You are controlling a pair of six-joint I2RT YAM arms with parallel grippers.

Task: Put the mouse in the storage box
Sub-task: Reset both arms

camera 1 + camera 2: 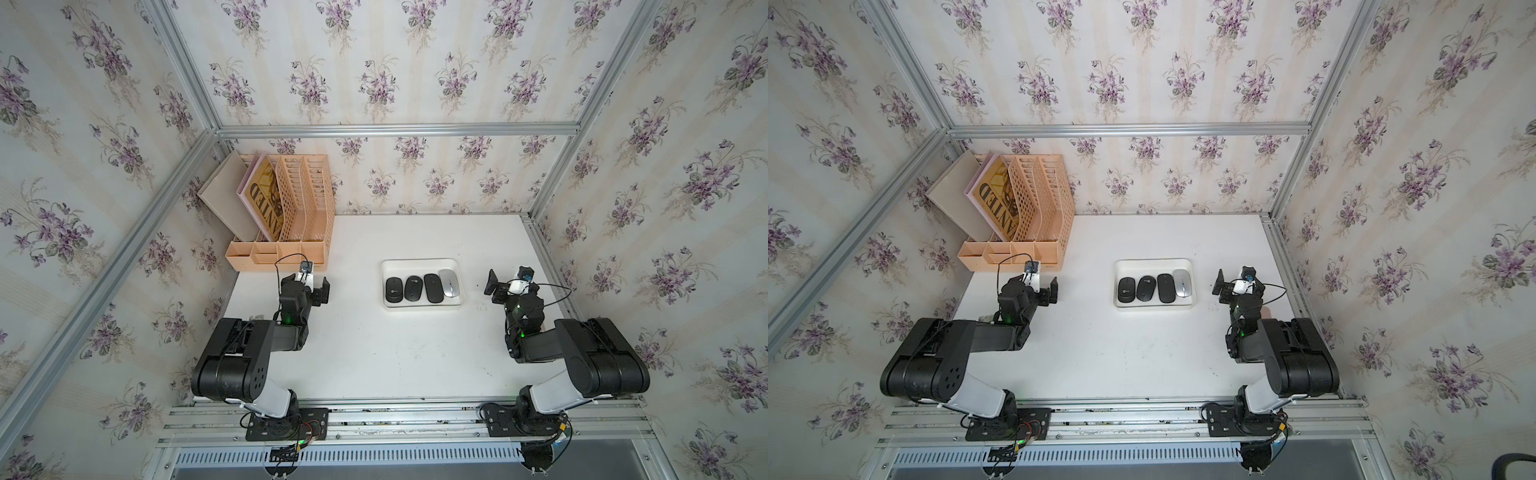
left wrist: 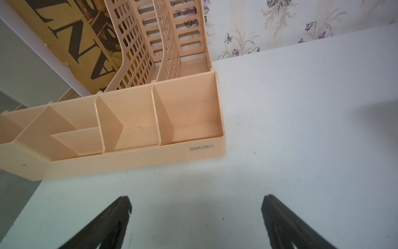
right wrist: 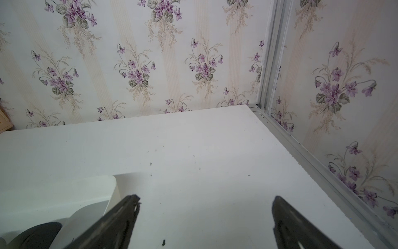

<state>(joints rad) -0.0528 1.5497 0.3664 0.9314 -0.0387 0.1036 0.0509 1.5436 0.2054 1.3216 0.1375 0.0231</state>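
Both arms sit at the sides of the table (image 1: pixel 415 365), one left, one right. Your left gripper (image 2: pixel 197 200) is spread wide and grasps nothing. It hangs over bare table just in front of the peach file organiser (image 2: pixel 133 155), at that organiser's right front corner. Your right gripper (image 3: pixel 205 198) is spread wide too, with nothing between the jaws. It is over bare table just beside the right end of the storage box (image 1: pixel 419 263).

The storage box lies flat at mid-table, between the two grippers and touching neither. In both top views four mice lie inside it in one row, side by side. Three are black mice (image 1: pixel 413 288), and the silver mouse (image 1: pixel 449 283) is at the right end, nearest your right gripper.

The right wrist view catches only the box's rounded corner, the pale curve of the silver mouse (image 3: pixel 86 215) and part of one black mouse. The organiser stands in the back left corner against the wall, with a plain board (image 1: pixel 226 199) and a yellow printed sheet (image 1: pixel 259 195) leaning in its slots.
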